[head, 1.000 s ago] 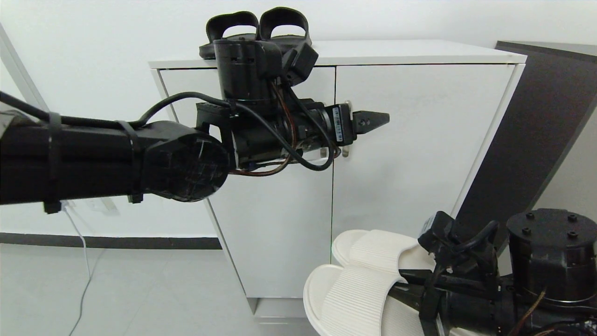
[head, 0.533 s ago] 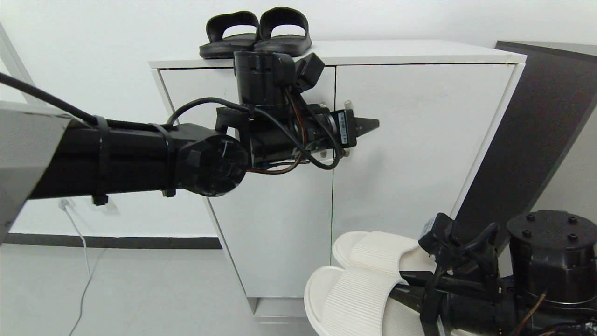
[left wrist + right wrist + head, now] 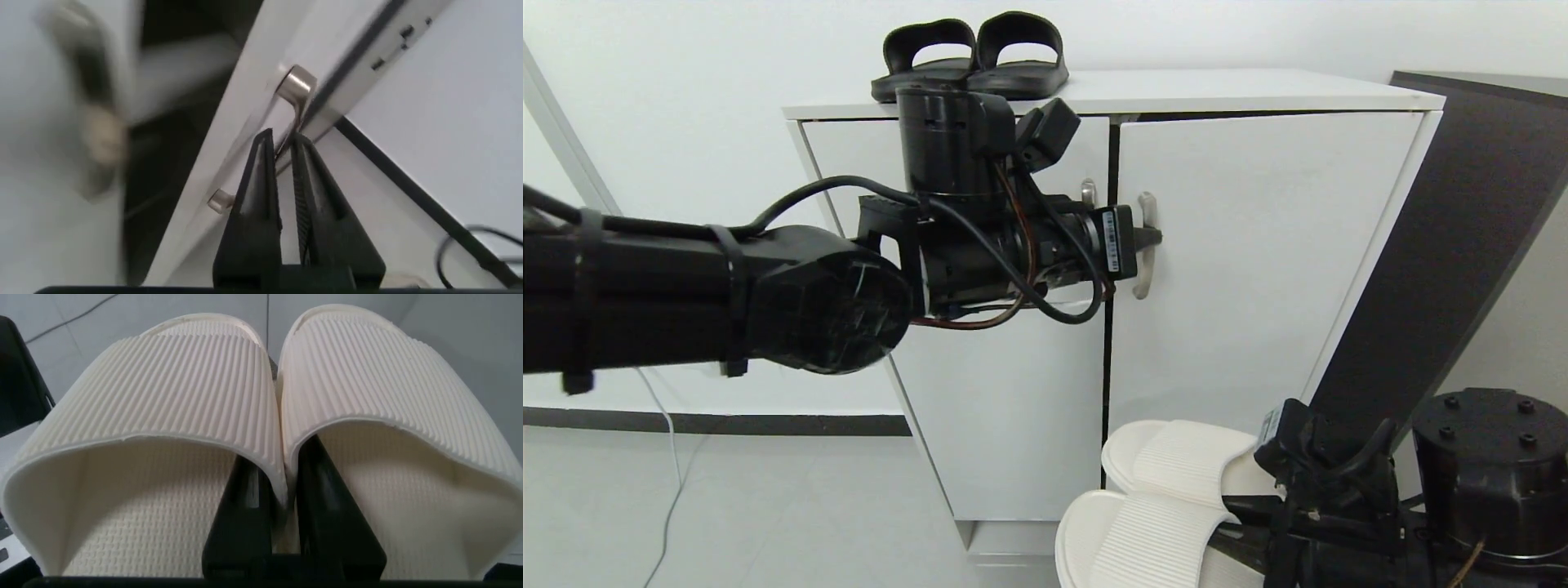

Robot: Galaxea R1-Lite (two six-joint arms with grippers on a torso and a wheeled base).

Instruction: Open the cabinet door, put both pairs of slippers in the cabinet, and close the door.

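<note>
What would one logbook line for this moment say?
left gripper: shut on door handle | cabinet door: ajar | right gripper: holding white slippers | black slippers: atop cabinet

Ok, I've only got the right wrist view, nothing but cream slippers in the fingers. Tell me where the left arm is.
Observer: The left gripper has its fingers closed on the right door's handle.
Operator: Report the door.
Observer: The right door stands ajar, with a dark gap along its inner edge.
Operator: Find the other pair.
Observer: The black slippers sit side by side on the cabinet top.
</note>
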